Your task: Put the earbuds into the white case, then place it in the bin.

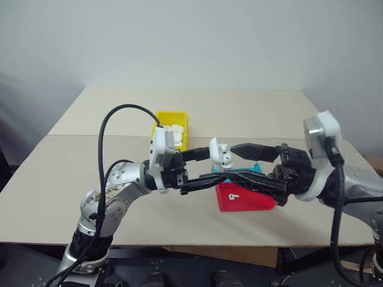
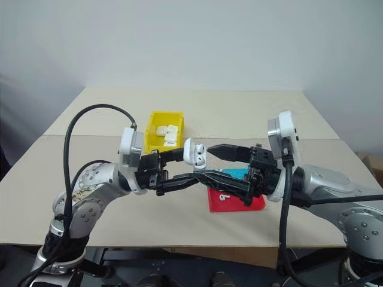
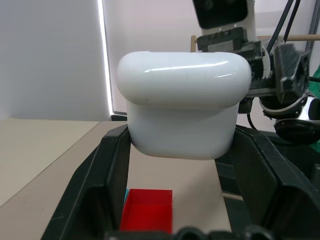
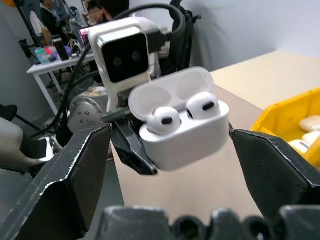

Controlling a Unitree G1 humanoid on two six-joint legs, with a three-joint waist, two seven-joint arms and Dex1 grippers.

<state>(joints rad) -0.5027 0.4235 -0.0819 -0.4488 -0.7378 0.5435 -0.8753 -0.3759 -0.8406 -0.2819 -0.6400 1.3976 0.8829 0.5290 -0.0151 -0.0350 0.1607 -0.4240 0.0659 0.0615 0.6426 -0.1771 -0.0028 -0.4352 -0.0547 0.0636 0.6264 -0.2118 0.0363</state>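
Two arms met above the middle of the beige table [image 1: 72, 173] in the head views. Left gripper [image 1: 216, 162]: closed on the white case [image 1: 219, 152], held well above the tabletop with its lid flipped up. Right gripper [image 1: 239, 162]: fingers spread apart, one tip just beside the case at its own height, the other passing below it, neither visibly touching. Yellow bin [image 1: 179, 122]: stood on the table beyond the left arm, with several pale items [image 1: 170, 133] lying inside. Red and teal tray [image 1: 245, 200]: sat on the table under the two grippers, with one loose earbud [image 1: 232, 195] lying on its red part. Left wrist view: the white case [image 3: 182, 107] sat clamped between the two black fingers [image 3: 92, 185], seen from its closed back side; the red tray [image 3: 147, 216] lay on the table far below, and the right arm's wrist camera [image 3: 222, 15] faced in from behind the case. Right wrist view: the case [image 4: 182, 122] hung between the parted black fingers [image 4: 65, 175] with a gap on the left and almost none on the right, lid open, and two earbuds [image 4: 182, 112] seated side by side in its wells. The left arm's white camera housing [image 4: 125, 55] showed directly behind the case, a corner of the yellow bin [image 4: 295, 115] stood off to one side, and people sat at a cluttered desk [image 4: 55, 62] in the background.
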